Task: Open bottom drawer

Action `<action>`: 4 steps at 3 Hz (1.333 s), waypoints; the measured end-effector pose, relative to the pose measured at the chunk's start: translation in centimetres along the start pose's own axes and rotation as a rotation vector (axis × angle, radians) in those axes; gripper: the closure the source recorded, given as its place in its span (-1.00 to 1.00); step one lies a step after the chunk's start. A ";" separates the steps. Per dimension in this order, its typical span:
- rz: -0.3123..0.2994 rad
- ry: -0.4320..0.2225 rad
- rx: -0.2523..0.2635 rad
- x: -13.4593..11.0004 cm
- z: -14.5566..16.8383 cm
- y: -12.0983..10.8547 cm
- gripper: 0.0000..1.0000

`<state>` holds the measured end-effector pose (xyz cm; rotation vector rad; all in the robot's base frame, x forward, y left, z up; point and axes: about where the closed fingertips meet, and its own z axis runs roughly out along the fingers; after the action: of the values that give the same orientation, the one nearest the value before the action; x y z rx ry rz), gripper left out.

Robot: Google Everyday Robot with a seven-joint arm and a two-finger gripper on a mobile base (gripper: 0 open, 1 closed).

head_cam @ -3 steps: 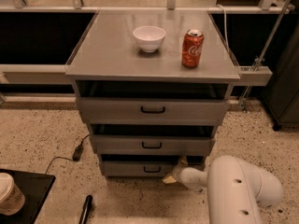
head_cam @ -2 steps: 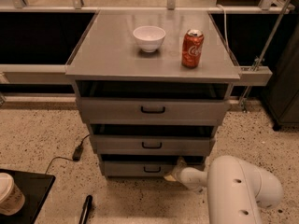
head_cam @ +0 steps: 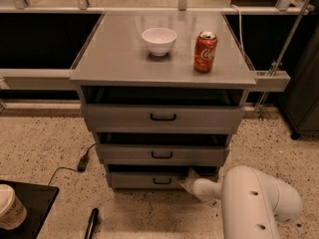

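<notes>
Drawer (head_cam: 134,181): lowest of three, loop handle (head_cam: 162,181) unheld.
End effector (head_cam: 188,184): at its right end, grip unreadable.
Pull: straight out, level, slow, no twisting.

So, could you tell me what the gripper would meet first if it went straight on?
Probably the bottom drawer, at the right end of its front: the gripper sits low there, pointing towards it, though depth is unclear.
</notes>
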<state>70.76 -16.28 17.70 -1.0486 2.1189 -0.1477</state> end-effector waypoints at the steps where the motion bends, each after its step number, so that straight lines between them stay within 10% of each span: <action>1: 0.000 0.000 0.000 0.0 0.0 0.0 0.83; 4: -0.018 -0.042 0.024 0.5 -3.5 1.7 1.00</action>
<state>67.15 -16.23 19.19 -1.0478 2.0657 -0.1584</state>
